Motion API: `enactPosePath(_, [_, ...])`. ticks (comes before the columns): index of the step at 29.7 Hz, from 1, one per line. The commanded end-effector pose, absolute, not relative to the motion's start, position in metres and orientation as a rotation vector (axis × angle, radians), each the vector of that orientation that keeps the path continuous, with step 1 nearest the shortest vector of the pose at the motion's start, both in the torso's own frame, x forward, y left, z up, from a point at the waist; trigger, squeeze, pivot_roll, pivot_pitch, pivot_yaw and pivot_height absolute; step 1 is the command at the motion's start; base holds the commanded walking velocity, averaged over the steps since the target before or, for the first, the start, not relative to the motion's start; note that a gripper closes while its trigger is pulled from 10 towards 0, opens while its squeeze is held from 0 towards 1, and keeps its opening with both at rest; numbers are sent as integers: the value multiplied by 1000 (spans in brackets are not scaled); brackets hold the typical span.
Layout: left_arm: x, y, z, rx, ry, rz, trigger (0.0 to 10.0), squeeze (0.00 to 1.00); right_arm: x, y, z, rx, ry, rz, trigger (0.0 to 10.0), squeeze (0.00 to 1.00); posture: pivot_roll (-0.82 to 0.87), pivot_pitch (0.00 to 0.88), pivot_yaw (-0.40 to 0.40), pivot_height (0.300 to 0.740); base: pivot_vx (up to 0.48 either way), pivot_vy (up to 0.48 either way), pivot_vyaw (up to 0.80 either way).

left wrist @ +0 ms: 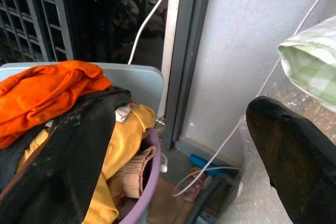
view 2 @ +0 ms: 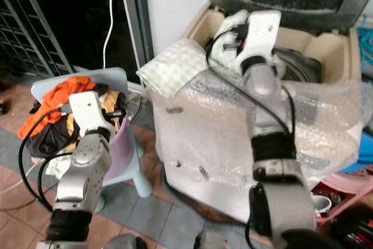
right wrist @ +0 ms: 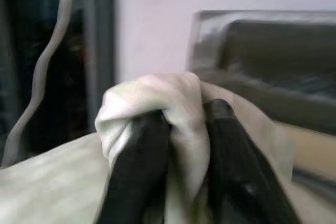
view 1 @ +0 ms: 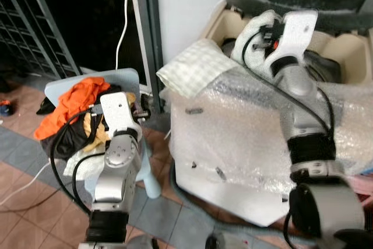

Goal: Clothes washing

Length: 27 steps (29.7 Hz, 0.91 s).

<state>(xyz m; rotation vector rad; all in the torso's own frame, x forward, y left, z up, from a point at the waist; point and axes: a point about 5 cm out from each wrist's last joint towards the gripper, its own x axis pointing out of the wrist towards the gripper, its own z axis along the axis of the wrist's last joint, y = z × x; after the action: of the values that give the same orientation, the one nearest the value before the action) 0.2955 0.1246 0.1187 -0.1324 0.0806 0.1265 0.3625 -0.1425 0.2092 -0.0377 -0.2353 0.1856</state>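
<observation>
The left tool (left wrist: 291, 161) hovers just beside the lilac plastic laundry basket (left wrist: 140, 203), left of the bubble-wrapped white washing machine (view 1: 233, 144); I cannot tell how its fingers stand. The basket holds an orange garment (view 1: 78, 94) with black and yellow clothes. Farther on, the right tool (right wrist: 181, 145) hangs above the machine's open tub, fingers pinched on a pale cloth (right wrist: 157, 95). A green-checked white cloth (view 1: 189, 68) lies on the machine's left corner.

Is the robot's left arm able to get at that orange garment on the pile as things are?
Probably yes. The left gripper hangs beside the clothes pile, and the orange garment lies on top of it, uncovered. Nothing stands between them; it would only need to swing toward it.
</observation>
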Motion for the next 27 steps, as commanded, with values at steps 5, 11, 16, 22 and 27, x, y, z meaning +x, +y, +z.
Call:
enactPosePath(5, [292, 117, 113, -147, 114, 114, 10000, 0, 331, -89, 198, -85, -193, 513, 10000, 1000, -54, 0, 27, 740, 0, 0, 0])
enactPosePath(11, [292, 115, 113, -147, 117, 107, 10000, 0, 318, -65, 176, -177, -90, 626, 10000, 1000, -53, 0, 27, 740, 0, 0, 0])
enactPosePath(16, [292, 113, 113, -138, 117, 99, 10000, 0, 323, -55, 158, -296, 26, 612, 10000, 843, -43, 0, 21, 740, 0, 0, 0])
enactPosePath(22, [290, 110, 116, -137, 101, 84, 10000, 0, 339, -77, 145, -298, 158, 430, 10000, 816, -39, 1, 15, 740, 0, 0, 0])
enactPosePath(27, [290, 109, 115, -138, 107, 83, 10000, 0, 351, -103, 144, -230, 206, 257, 10000, 804, -41, 5, 16, 740, 0, 0, 0])
